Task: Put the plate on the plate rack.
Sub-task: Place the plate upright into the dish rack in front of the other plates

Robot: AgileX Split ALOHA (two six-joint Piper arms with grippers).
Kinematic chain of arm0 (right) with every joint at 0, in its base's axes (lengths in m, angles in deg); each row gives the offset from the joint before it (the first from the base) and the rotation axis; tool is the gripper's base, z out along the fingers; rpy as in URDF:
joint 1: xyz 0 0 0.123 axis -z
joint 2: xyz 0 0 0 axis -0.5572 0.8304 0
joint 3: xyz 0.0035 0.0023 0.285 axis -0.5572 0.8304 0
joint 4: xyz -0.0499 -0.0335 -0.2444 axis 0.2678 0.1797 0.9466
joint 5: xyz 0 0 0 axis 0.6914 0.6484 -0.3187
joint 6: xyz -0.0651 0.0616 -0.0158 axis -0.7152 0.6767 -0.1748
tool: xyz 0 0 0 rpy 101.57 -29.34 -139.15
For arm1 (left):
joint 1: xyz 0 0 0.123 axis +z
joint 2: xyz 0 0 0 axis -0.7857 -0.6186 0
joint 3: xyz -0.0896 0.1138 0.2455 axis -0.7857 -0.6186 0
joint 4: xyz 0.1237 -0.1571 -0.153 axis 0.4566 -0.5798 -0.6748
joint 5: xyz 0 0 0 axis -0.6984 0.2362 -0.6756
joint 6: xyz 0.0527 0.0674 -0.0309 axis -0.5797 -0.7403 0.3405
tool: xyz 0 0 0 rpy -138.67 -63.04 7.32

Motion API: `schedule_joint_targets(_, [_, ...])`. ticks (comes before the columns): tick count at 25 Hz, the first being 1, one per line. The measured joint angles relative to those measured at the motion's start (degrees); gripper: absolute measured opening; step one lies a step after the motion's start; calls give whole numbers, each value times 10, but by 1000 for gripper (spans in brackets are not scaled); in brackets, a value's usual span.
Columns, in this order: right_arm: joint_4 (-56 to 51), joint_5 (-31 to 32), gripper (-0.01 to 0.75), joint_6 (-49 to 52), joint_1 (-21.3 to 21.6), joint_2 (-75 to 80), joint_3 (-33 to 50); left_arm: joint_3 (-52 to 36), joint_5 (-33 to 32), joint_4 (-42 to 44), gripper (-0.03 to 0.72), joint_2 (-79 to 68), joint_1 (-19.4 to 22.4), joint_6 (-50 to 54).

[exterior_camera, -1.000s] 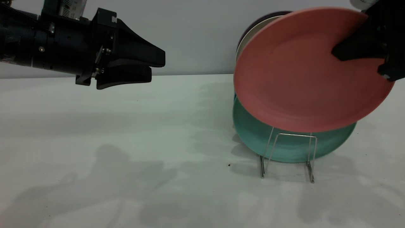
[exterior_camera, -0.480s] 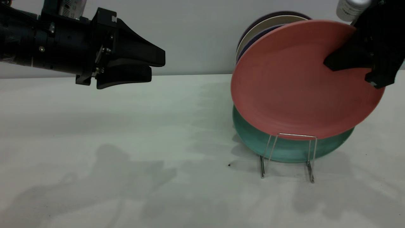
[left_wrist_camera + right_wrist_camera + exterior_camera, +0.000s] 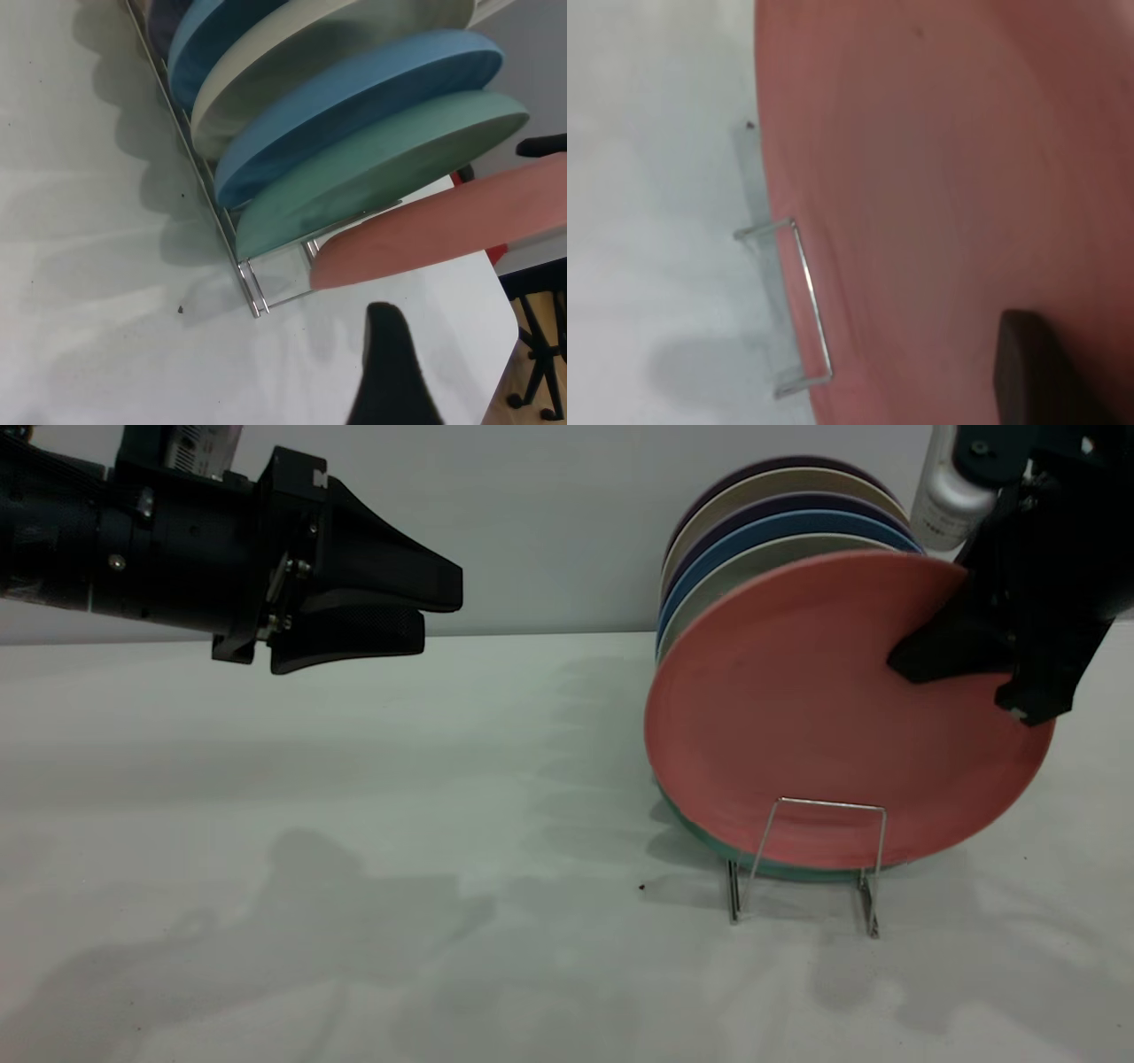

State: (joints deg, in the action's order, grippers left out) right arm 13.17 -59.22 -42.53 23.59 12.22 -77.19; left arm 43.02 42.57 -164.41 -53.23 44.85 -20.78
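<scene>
Your right gripper (image 3: 961, 669) was clamped on the upper right edge of the round salmon-pink matte plate (image 3: 824, 717), one black finger (image 3: 939, 657) pressed flat on the face turned to the exterior camera. You held that plate tilted, its lower rim down behind the front loop of the thin silver wire plate rack (image 3: 806, 864) and just in front of the mint-green plate (image 3: 381, 173), of which only a sliver showed in the exterior view. From your left wrist camera the pink plate's edge (image 3: 443, 232) appeared to hang over the rack's end slot (image 3: 275, 279); whether it touched the wire there was hard to tell. Behind the mint-green plate stood a row of upright plates: a blue one (image 3: 354, 115), a cream one (image 3: 319, 62) and darker ones further back. Your right wrist camera showed the pink face (image 3: 948, 195) filling the view, with the front wire loop (image 3: 799, 305) beside its rim.

Your left gripper (image 3: 381, 615) hung well apart over the pale grey table (image 3: 354, 824), its jaws nearly closed and holding nothing.
</scene>
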Motion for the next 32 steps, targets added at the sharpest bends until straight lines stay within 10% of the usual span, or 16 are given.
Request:
schedule_joint_targets(22, [0,0,134,0,0,17,-1,0,0,0,519,0,0,-1])
schedule_joint_targets(32, [-1,8,289,0,0,17,-1,0,0,0,519,0,0,-1])
